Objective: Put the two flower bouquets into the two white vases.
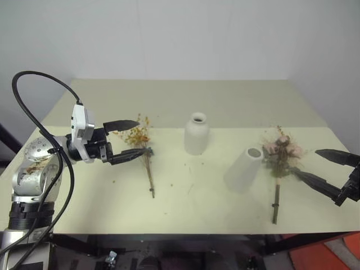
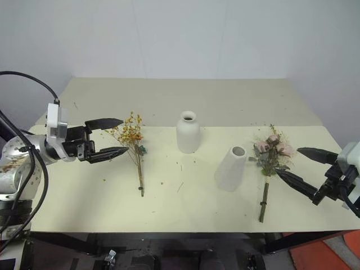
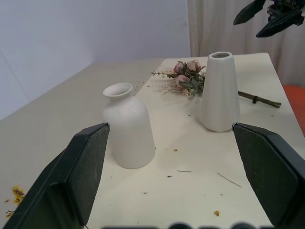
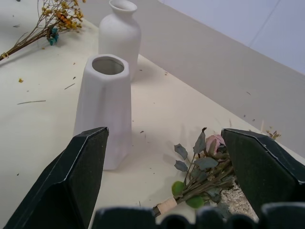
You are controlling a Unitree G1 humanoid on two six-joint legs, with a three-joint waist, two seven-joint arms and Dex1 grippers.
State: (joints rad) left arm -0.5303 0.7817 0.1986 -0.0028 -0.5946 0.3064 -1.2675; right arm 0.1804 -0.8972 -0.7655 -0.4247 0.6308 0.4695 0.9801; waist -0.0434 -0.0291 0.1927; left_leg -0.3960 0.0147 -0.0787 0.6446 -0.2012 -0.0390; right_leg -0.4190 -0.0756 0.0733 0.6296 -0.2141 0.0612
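Observation:
The yellow-orange bouquet point(image 2: 135, 139) lies flat on the table at the left, stem toward the near edge. My left gripper point(image 2: 122, 135) hovers open just left of its flower head, with nothing between the fingers. The short rounded white vase point(image 2: 188, 132) stands upright mid-table. The taller tapered white vase point(image 2: 232, 167) stands to its right and nearer. The pink rose bouquet point(image 2: 271, 153) lies right of the tall vase. My right gripper point(image 2: 288, 161) is open just right of that bouquet, holding nothing. In the right wrist view the roses point(image 4: 205, 164) lie low between the fingers.
The cream table point(image 2: 185, 211) carries scattered dried flower crumbs. A pale wall stands behind its far edge. An orange-red object point(image 2: 320, 256) sits on the floor past the near right corner. A black cable point(image 1: 34, 118) loops over my left arm.

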